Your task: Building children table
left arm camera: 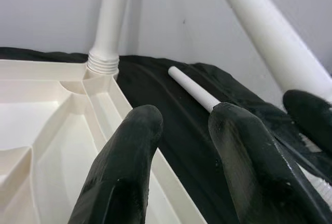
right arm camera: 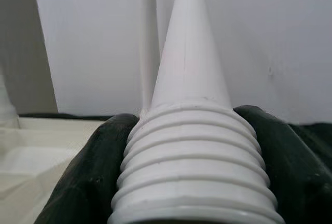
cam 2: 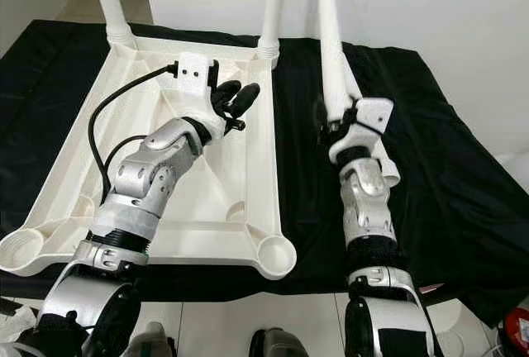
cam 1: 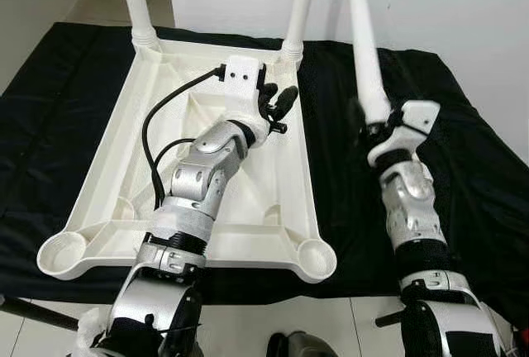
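While right gripper (cam 2: 340, 121) pinches table leg (cam 2: 332, 47); left gripper (cam 1: 279, 107) spread — over tabletop (cam 1: 107, 167).

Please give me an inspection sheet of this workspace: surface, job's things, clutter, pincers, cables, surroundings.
Surface: black cloth covers the work area.
Job's things: white tabletop lies upside down; two legs stand in its far corner sockets; both near sockets are empty; a spare leg lies on the cloth.
Clutter: nothing seen.
Pincers: left pincer is open, above the tabletop's right rim, holding nothing; right pincer is shut on a third leg at its threaded end, which points toward the robot.
Cables: black cable loops from the left wrist over the tabletop.
Surroundings: white wall behind; pale floor in front.
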`<state>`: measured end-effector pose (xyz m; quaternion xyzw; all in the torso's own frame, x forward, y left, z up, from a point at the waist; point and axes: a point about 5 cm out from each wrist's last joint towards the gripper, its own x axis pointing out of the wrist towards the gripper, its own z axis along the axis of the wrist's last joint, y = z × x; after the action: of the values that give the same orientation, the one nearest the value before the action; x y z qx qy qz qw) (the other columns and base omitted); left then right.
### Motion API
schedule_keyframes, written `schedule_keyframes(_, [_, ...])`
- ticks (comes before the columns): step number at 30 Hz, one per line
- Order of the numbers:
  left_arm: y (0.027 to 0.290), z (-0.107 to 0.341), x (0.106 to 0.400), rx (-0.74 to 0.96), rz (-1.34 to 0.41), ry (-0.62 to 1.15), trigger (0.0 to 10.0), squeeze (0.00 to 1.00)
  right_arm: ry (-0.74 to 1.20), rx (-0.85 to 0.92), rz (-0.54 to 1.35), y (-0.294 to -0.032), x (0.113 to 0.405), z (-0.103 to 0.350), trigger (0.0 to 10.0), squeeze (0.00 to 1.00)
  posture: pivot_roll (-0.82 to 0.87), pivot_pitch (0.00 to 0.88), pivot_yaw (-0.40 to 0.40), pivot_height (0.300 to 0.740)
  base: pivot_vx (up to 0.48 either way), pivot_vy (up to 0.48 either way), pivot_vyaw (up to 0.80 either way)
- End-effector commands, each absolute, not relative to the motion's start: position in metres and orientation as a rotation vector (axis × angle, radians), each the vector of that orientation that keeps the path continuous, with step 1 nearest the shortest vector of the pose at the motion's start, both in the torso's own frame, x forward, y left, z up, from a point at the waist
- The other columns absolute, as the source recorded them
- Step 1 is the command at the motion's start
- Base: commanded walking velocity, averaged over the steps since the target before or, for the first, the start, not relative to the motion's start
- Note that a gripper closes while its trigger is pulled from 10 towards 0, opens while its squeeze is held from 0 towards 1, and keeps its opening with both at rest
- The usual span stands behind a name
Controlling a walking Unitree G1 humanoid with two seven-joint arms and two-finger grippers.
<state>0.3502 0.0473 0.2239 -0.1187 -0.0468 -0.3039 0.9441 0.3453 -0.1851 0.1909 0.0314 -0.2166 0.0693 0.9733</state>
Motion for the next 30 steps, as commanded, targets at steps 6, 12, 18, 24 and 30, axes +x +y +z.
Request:
schedule_keyframes(6, [0.047, 0.240, 0.341, -0.323, -0.869, -0.140, 10.0, 0.40, -0.616, 0.029, 0.190, -0.176, 0.341, 0.226, 10.0, 0.00, 0.10, 0.000, -0.060, 0.740, 0.000, 0.000, 0.00])
schedule_keyframes(12, [0.051, 0.250, 0.335, -0.416, -0.957, -0.167, 10.0, 1.00, -0.665, 0.005, 0.213, -0.170, 0.338, 0.237, 10.0, 0.00, 0.09, 0.000, -0.062, 0.740, 0.000, 0.000, 0.00])
schedule_keyframes(18, [0.055, 0.261, 0.332, -0.430, -1.030, -0.196, 10.0, 0.00, -0.737, 0.012, 0.247, -0.164, 0.333, 0.257, 10.0, 0.00, 0.09, 0.000, -0.065, 0.740, 0.000, 0.000, 0.00])
schedule_keyframes(24, [0.059, 0.270, 0.332, -0.510, -1.057, -0.207, 10.0, 0.00, -0.763, -0.009, 0.287, -0.158, 0.331, 0.263, 10.0, 0.00, 0.09, 0.000, -0.062, 0.740, 0.000, 0.000, 0.00])
schedule_keyframes(30, [0.066, 0.284, 0.333, -0.640, -1.101, -0.215, 10.0, 0.00, -0.658, -0.056, 0.441, -0.141, 0.326, 0.241, 10.0, 0.00, 0.08, 0.000, -0.060, 0.740, 0.000, 0.000, 0.00])
